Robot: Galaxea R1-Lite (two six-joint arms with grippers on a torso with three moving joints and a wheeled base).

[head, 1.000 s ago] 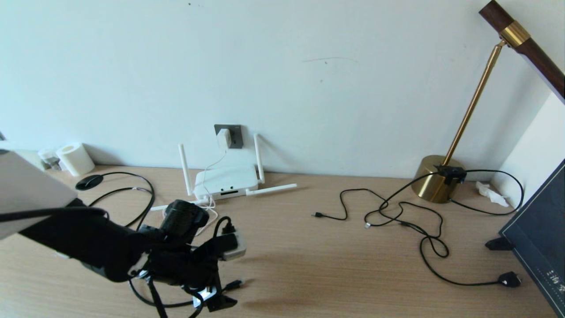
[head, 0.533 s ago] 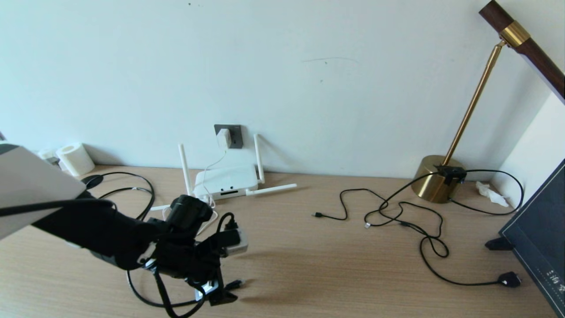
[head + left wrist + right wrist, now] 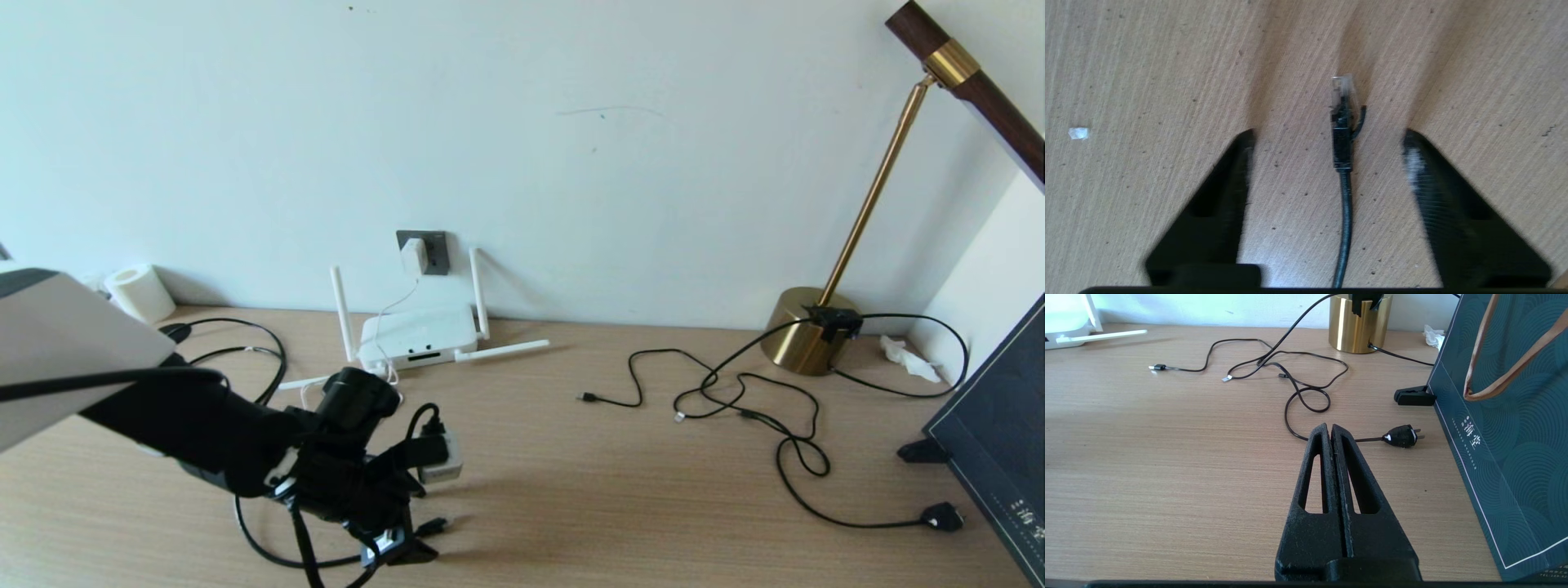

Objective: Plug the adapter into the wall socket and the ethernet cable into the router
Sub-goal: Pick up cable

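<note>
The left gripper (image 3: 1327,159) has stayed in much the same place since a second ago. Its jaws are spread, straddling the ethernet cable (image 3: 1342,139) plug without touching it; the plug lies on the table (image 3: 620,482). The adapter (image 3: 413,256) sits in the wall socket (image 3: 438,251). The right gripper (image 3: 1331,430) is parked over the table, jaws pressed together.

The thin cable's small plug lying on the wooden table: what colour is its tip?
Clear tip, black body; the left wrist view shows it best.
</note>
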